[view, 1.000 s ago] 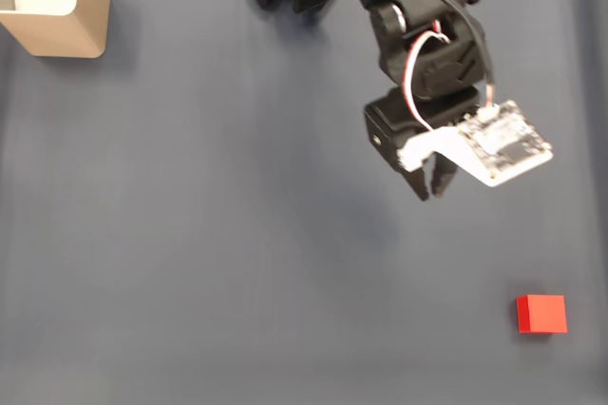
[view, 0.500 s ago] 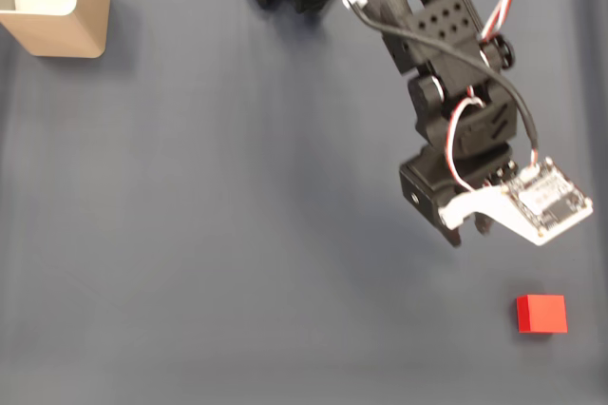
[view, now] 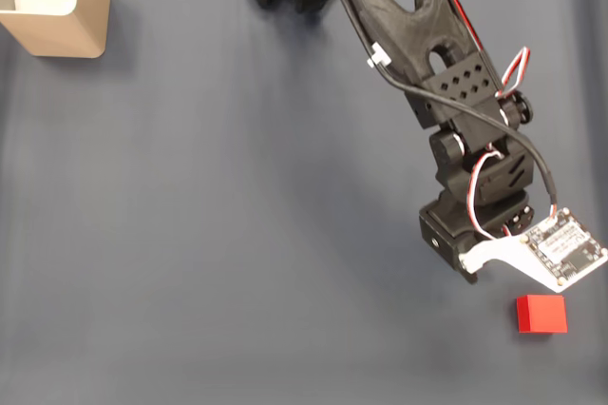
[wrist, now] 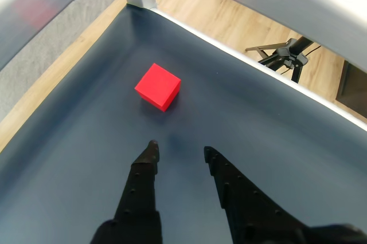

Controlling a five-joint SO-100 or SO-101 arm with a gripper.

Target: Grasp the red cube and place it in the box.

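At eleven o'clock of the red cube (wrist: 157, 86), unobstructed, the released hand (wrist: 179, 149) has been brought nearer; the box (view: 57, 6) is kept far.

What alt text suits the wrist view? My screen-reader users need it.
A small red cube sits on a dark blue mat, just ahead of the open black claw, which holds nothing. Beyond the mat's edge lie wooden floor and a black stand.
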